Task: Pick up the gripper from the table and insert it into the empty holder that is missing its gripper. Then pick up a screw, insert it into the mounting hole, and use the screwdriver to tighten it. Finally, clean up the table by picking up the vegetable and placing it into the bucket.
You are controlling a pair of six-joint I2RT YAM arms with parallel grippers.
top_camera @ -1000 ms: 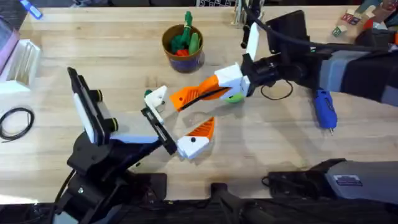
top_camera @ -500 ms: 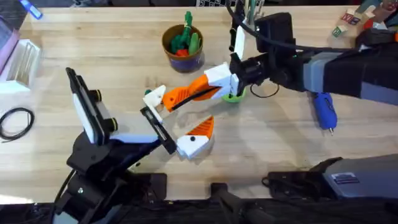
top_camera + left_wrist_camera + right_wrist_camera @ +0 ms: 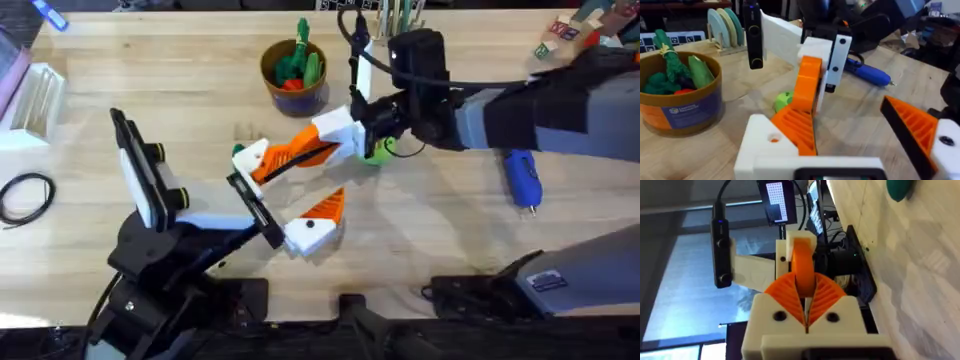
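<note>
My right gripper (image 3: 322, 145) is shut on the orange gripper (image 3: 290, 155), held slanted over mid table. The gripper's lower end (image 3: 799, 131) rests against the white holder (image 3: 252, 158) on my left claw. In the right wrist view the orange pads (image 3: 826, 294) clamp that gripper (image 3: 801, 270). My left gripper (image 3: 295, 190) stands open, its other mount (image 3: 308, 233) carrying an orange finger. The blue screwdriver (image 3: 520, 175) lies to the right. A dark-green vegetable (image 3: 238, 150) peeks out beside the holder. The bucket (image 3: 295, 78) stands at the back. The mounting hole (image 3: 773, 139) shows on the holder's face.
A light-green disc (image 3: 378, 150) lies under my right wrist. The bucket holds several toy vegetables. A black cable coil (image 3: 25, 195) and a white tray (image 3: 30, 100) sit at the far left. Small coloured blocks (image 3: 565, 30) lie at the back right.
My right arm has moved left with the orange gripper, bringing its lower end up to the left claw's holder. The left arm has stayed still.
</note>
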